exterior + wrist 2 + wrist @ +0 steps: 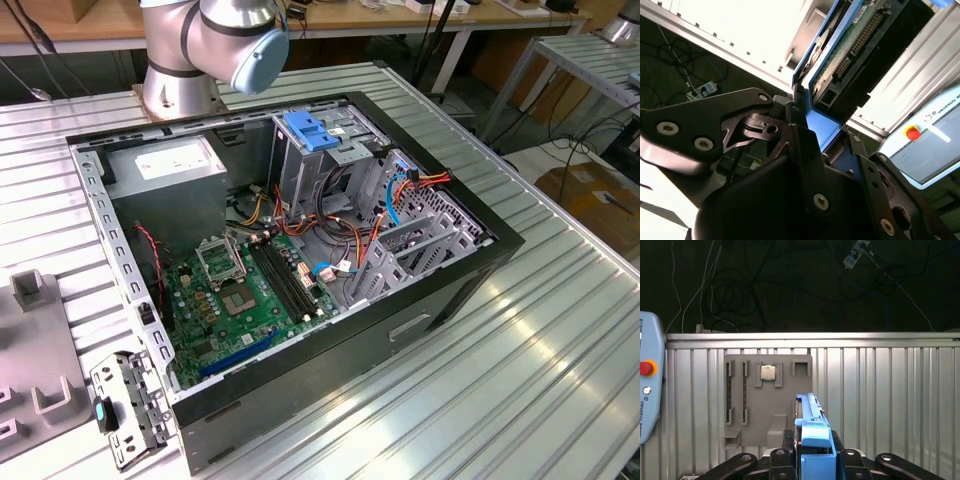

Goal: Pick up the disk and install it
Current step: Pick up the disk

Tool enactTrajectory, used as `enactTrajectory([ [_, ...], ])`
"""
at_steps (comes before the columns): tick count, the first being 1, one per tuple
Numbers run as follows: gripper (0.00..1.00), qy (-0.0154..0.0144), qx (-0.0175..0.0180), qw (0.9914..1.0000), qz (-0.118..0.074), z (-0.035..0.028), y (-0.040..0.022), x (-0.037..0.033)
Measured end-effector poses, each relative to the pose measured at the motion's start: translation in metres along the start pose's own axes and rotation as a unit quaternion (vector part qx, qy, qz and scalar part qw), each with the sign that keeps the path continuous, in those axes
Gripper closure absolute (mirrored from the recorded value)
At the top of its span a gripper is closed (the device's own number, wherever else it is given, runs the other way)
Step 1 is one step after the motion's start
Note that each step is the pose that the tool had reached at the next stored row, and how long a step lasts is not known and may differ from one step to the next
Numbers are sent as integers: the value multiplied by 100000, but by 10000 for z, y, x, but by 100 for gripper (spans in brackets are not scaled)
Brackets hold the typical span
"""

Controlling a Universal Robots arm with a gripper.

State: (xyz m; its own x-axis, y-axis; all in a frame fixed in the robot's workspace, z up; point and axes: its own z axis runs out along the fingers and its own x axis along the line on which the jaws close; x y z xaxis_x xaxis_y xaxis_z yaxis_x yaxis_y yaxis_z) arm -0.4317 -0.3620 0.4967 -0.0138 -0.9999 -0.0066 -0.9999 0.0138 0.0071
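Observation:
My gripper [821,125] is shut on the disk [852,42], which it holds by one end, well above the table. In the second wrist view the disk's underside faces the camera: a green circuit board, a row of connector pins and a blue carrier rail along the edge. In the first wrist view the disk [812,427] stands edge-on, its blue rail rising from between the black fingers [786,439] of the gripper [812,452]. The open computer case [470,265] lies on its side in the exterior view, with a metal drive cage [330,165] topped by a blue latch [313,131].
Inside the case are a green motherboard [245,290], a grey power-supply box [165,165] and loose cables [400,190]. A grey fixture plate [747,405] holding a small chip [768,372] lies on the ribbed metal table [890,400]. A pendant with a red button [646,368] sits beside it.

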Motion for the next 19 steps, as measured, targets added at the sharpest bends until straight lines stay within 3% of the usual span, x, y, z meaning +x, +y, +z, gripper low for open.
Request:
enactTrajectory([
  [12, 63, 0, -2, 100000, -3, 1, -240, -3],
  [19, 63, -1, -3, 100000, -2, 2, -341, -5],
])
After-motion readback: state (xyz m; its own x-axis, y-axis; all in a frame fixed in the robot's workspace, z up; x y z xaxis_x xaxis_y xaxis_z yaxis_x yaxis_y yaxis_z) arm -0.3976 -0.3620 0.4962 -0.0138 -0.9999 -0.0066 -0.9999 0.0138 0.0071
